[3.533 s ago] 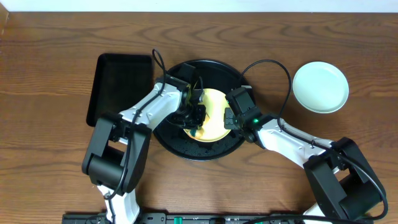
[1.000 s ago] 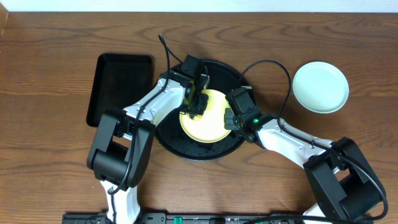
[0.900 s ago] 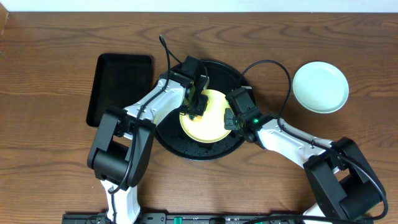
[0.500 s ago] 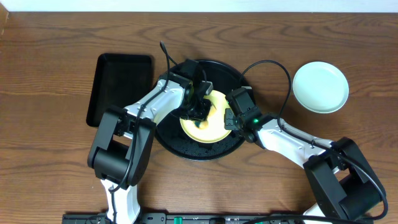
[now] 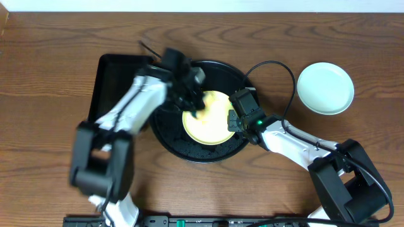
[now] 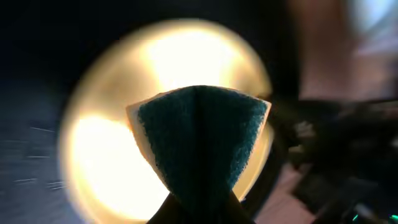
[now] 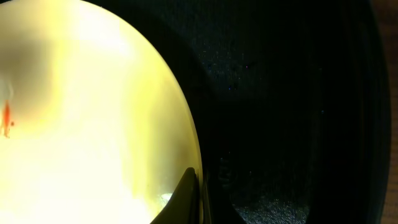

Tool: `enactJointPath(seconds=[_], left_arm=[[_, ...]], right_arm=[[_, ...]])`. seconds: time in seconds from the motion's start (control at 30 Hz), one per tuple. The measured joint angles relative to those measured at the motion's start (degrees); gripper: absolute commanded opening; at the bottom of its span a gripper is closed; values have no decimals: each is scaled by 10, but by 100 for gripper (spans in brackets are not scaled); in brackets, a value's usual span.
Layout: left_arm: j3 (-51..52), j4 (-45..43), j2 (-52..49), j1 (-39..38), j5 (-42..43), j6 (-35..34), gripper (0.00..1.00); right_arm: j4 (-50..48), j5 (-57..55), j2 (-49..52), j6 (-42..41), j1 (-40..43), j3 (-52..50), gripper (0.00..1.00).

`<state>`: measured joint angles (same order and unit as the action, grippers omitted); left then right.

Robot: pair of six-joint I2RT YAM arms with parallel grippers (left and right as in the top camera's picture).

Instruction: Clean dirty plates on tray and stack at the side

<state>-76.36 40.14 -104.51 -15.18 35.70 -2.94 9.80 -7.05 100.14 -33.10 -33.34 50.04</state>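
The pale yellow plate [image 5: 211, 120] lies on the round black tray [image 5: 170, 142]. My left gripper [image 5: 191, 101] is shut on a green-and-yellow sponge [image 6: 199, 130], held over the plate's upper left edge; the arm is motion-blurred. My right gripper [image 5: 232, 121] is shut on the yellow plate's right rim, one finger [image 7: 186, 196] lying on the plate [image 7: 93, 112]. A small orange smear [image 7: 6, 118] shows on the plate. One mint-blue plate [image 5: 325, 88] lies on the bare wood at the right. The other mint-blue plate is out of view.
A smaller rectangular black tray [image 5: 113, 82] lies left of the round tray, under my left arm. The right arm's cable [image 5: 278, 69] loops above the round tray's right rim.
My left arm has risen and moved away from me, carrying the sponge from the plate's middle to its upper left edge. The right gripper and both plates have not moved.
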Motion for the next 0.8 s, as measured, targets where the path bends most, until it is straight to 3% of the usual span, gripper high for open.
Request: enactJointPath(seconds=[0.17, 0.33, 0.8], left_arm=[[-21, 22, 112, 66, -6, 0, 7], [-23, 63, 118, 106, -27, -1, 7], [2, 30, 4, -53, -130, 0, 8]], right_arm=[[0, 0, 0, 0, 0, 0, 1], [0, 0, 0, 0, 0, 0, 1], [0, 0, 0, 0, 0, 0, 1]])
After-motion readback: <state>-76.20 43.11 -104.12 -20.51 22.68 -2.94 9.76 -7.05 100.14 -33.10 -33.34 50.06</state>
